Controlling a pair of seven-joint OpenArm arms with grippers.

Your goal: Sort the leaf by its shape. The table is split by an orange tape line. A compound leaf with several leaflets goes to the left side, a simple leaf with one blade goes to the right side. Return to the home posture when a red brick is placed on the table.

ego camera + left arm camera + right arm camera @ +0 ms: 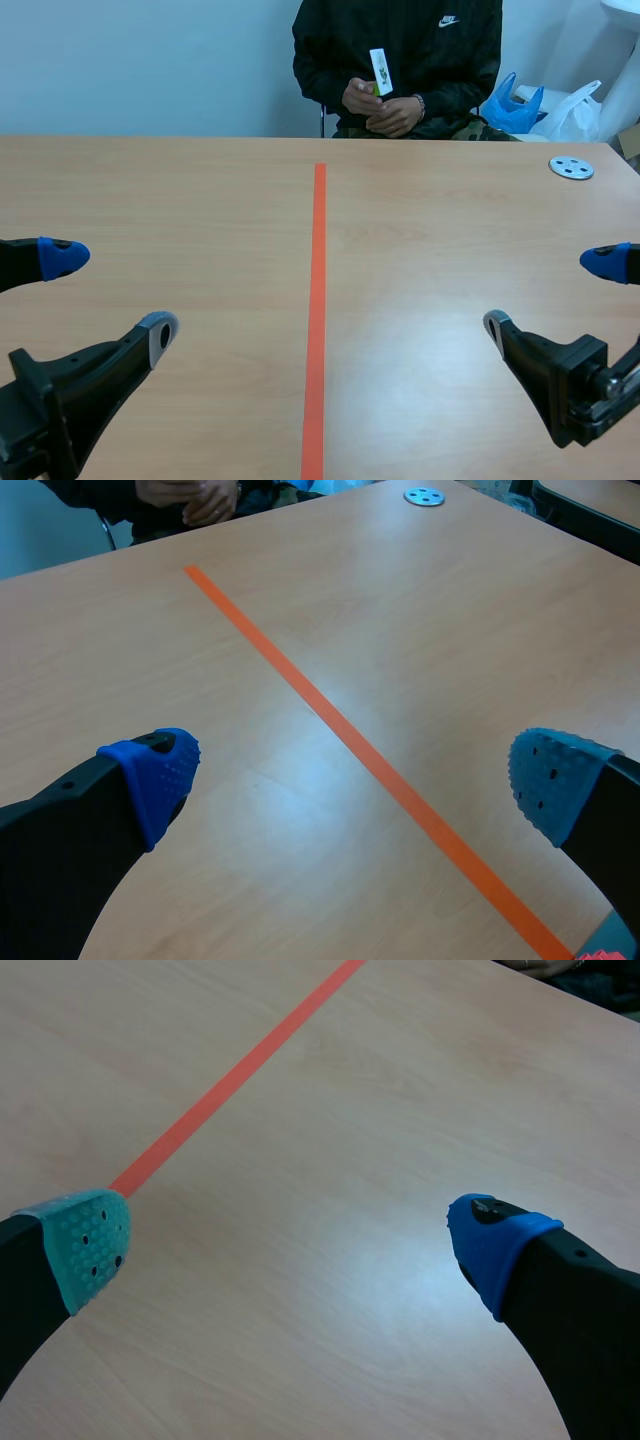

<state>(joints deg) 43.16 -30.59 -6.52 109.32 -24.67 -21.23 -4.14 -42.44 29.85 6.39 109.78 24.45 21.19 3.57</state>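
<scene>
No leaf lies on the table. A person in a black jacket sits across the table and holds a small white card (380, 71) with a green picture in both hands (385, 108). My left gripper (108, 293) is open low at the near left, with nothing between its fingers (155, 780). My right gripper (553, 297) is open low at the near right, also holding nothing, its fingers (495, 1245) spread wide over bare wood. The orange tape line (316, 310) runs down the table's middle between the two grippers.
A small round grey disc with holes (571, 167) lies at the far right of the table, also seen ahead of the left gripper (424, 496). Blue and white plastic bags (540, 108) sit beyond the table's far right edge.
</scene>
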